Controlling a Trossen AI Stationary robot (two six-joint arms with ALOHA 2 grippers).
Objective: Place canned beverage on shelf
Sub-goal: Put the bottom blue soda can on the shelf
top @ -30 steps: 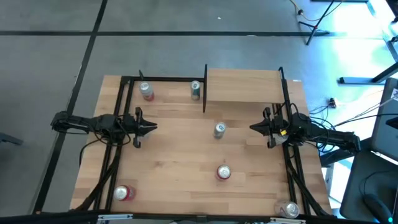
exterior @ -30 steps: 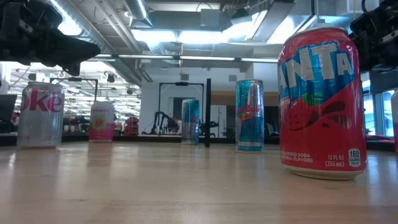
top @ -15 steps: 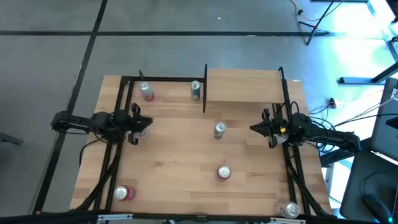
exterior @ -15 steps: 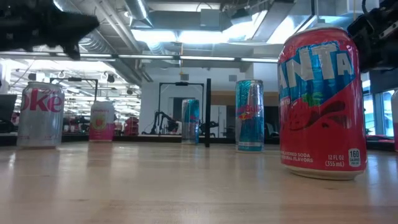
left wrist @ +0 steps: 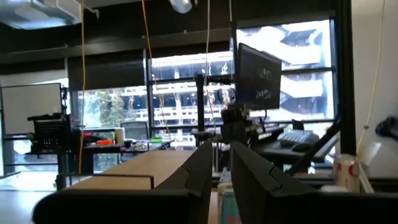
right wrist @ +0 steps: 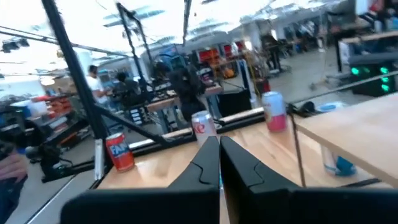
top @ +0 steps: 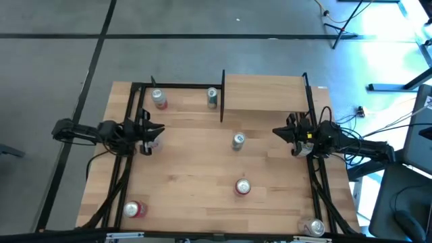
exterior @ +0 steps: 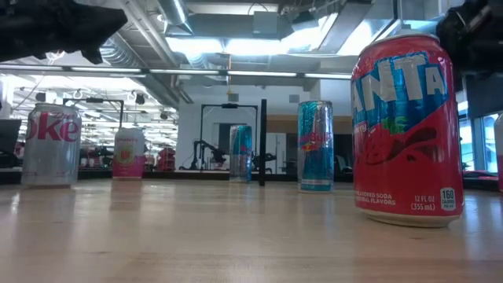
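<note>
Ahead of my right gripper (top: 278, 131), fingers pressed together and empty, the blue can (top: 238, 140) stood upright just short of the shelf (top: 263, 93), and I judged it rigid, slick, best pinched mid-body, while my left gripper (top: 158, 128) idled, slightly open, well away.

in the low view the right gripper (exterior: 471, 35) is cut off by the picture's top right edge, and a can (exterior: 499, 153) shows only as a sliver there. in the left wrist view a blue can (left wrist: 227, 202) sits half hidden behind the fingers (left wrist: 202, 168). from above, the can (top: 313, 227) at the worktop's (top: 196, 169) near right corner is blurred, its label unreadable.
</note>
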